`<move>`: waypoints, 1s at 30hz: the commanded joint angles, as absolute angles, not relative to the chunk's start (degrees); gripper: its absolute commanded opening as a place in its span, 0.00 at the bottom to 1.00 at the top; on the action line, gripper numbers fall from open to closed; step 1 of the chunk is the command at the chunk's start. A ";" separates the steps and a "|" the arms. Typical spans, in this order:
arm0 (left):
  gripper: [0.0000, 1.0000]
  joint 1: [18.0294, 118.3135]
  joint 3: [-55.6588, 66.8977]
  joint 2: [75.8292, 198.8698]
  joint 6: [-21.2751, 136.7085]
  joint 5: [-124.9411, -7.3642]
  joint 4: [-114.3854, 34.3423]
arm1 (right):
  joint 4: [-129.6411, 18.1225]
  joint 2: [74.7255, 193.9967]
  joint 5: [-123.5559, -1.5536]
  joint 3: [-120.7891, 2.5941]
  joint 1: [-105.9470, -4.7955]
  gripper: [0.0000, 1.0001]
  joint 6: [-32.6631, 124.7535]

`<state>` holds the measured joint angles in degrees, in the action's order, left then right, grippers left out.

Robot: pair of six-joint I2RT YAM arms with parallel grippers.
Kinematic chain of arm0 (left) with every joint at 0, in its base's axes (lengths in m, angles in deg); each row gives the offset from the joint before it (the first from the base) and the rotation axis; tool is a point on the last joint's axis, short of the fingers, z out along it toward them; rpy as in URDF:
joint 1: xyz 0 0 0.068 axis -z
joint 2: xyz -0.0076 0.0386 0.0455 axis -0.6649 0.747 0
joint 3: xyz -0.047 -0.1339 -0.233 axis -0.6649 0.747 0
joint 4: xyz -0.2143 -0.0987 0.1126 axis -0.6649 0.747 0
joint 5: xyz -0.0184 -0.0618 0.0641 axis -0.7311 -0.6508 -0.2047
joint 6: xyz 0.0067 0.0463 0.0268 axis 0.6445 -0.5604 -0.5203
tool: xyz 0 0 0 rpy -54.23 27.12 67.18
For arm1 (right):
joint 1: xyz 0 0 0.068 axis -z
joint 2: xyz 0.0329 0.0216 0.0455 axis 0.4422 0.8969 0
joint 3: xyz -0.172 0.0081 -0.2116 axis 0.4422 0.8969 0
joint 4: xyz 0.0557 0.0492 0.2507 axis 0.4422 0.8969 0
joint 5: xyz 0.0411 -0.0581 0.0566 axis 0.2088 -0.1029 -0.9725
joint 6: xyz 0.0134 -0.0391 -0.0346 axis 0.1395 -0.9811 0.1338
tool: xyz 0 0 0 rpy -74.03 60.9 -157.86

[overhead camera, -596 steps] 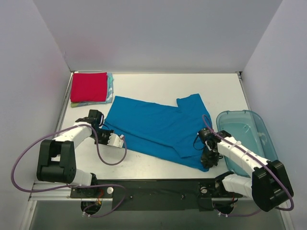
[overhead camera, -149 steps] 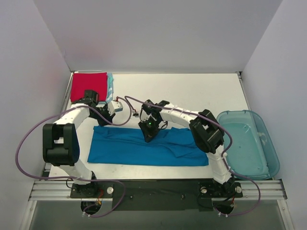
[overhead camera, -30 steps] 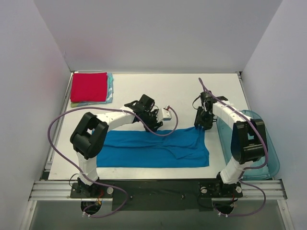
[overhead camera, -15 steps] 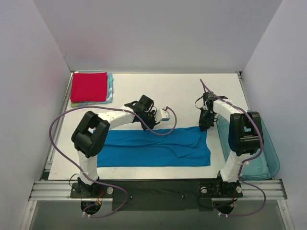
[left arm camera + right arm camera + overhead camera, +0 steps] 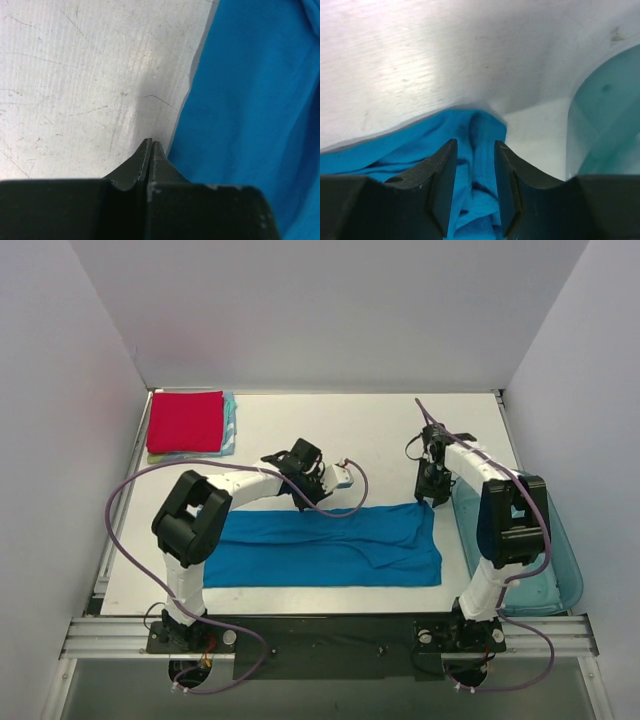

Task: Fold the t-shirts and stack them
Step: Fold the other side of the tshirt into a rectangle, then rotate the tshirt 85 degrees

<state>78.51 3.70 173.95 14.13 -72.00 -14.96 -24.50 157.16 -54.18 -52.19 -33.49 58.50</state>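
- The blue t-shirt (image 5: 320, 545) lies on the near half of the table (image 5: 350, 430) as 1 long flat strip running left to right. 20 seconds ago it was spread open at an angle. 5 seconds ago it was already folded lengthwise.
- Over the last second the strip's right end has crept slightly further right, toward the bin (image 5: 558, 555), so the band now looks straighter.
- The left gripper (image 5: 304, 498) has drawn back a little from the strip's far edge. In its wrist view the left gripper (image 5: 151, 146) has its 2 fingers pressed together on nothing, the tips on bare table just beside the cloth edge (image 5: 250, 100).
- The right gripper (image 5: 432, 495) has moved slightly toward the far side, off the strip's far right corner. In its wrist view the right gripper (image 5: 475, 144) has its fingers spread, with a rumpled bit of the blue corner (image 5: 480, 130) showing in the gap. It looks released, not pinched.
- Meaning for the task: the lengthwise fold and smoothing seem finished. The crosswise folds into a square are likely next.
- The red t-shirt (image 5: 185, 420) sits folded in the far left corner, on a stack with a light teal t-shirt (image 5: 229, 430) edge showing beneath. The blue one has not yet joined it.
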 commanded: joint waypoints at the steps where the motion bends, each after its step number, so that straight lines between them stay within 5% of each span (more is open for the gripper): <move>1: 0.00 77.97 -0.51 174.79 15.46 -72.04 -13.22 | -19.88 149.62 -48.59 -56.85 -37.49 0.27 58.39; 6: 0.00 77.88 -5.26 174.01 16.17 -72.48 -10.77 | -21.46 149.96 -50.42 -56.85 -39.34 0.00 60.41; 10: 0.00 77.27 -6.76 172.34 15.20 -74.05 -7.69 | -23.30 153.82 -54.38 -54.31 -38.29 0.00 61.46; 12: 0.07 76.83 -6.50 171.37 14.42 -78.42 -5.23 | -25.49 154.97 -57.54 -51.85 -36.62 0.00 62.61; 15: 0.30 76.74 -3.18 170.58 14.14 -84.86 -4.43 | -27.09 157.42 -59.66 -50.44 -34.25 0.00 62.70; 20: 0.49 76.48 3.08 173.21 20.63 -75.58 -12.94 | -26.47 160.85 -60.01 -50.18 -33.54 0.00 62.79; 25: 0.48 75.34 3.52 174.97 23.72 -66.52 -16.12 | -24.99 163.14 -58.26 -52.01 -33.10 0.00 62.00; 28: 0.30 75.07 3.61 175.41 24.16 -63.17 -15.68 | -22.79 166.47 -56.85 -57.18 -32.14 0.00 61.38; 30: 0.27 74.46 4.48 175.15 24.51 -62.38 -14.89 | -21.46 168.67 -57.11 -61.22 -31.78 0.00 60.59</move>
<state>76.06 3.62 173.73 22.87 -69.51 -14.35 -23.65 163.17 -59.67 -55.60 -32.81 61.75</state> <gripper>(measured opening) 0.298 0.001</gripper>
